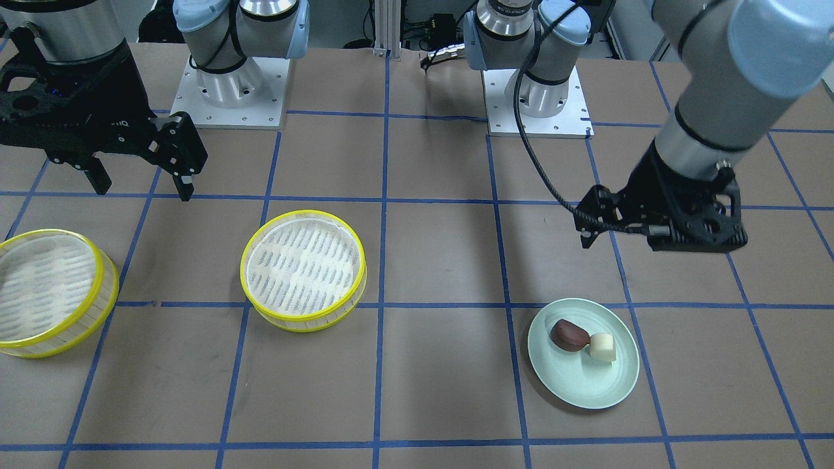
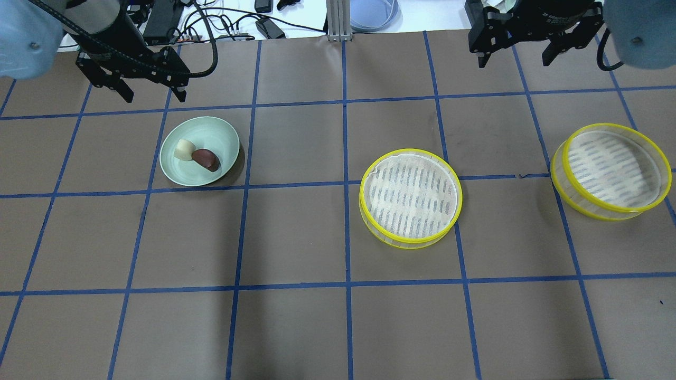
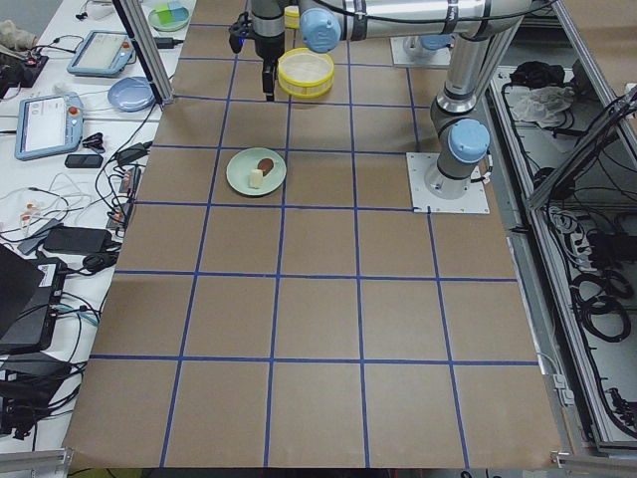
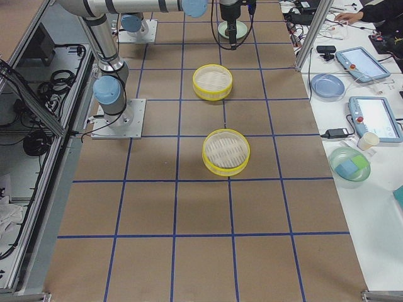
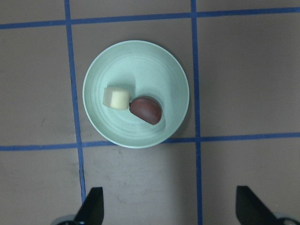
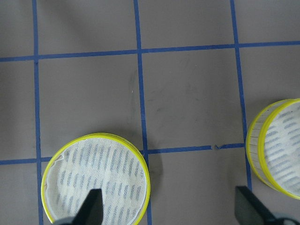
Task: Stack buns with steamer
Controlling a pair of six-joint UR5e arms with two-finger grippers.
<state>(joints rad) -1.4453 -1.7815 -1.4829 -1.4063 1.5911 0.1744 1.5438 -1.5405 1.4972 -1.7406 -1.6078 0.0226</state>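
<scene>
The two buns lie touching on a pale green plate (image 2: 217, 135): a cream-white blocky one (image 2: 184, 150) and a dark reddish-brown oval one (image 2: 206, 159). They also show in the left wrist view, cream (image 5: 116, 98) and brown (image 5: 146, 109). My left gripper (image 2: 155, 96) is open and empty, hovering just beyond the plate. Two yellow-rimmed steamer tiers stand empty and apart: one mid-table (image 2: 410, 197) and one at the right (image 2: 611, 170). My right gripper (image 2: 514, 62) is open and empty, high above the far side between them.
Brown table cover with a blue tape grid. The arm bases (image 1: 231, 85) (image 1: 537, 91) stand at the robot's edge. Cables and devices (image 2: 232, 21) lie past the far edge. A side bench holds tablets and bowls (image 4: 371, 116).
</scene>
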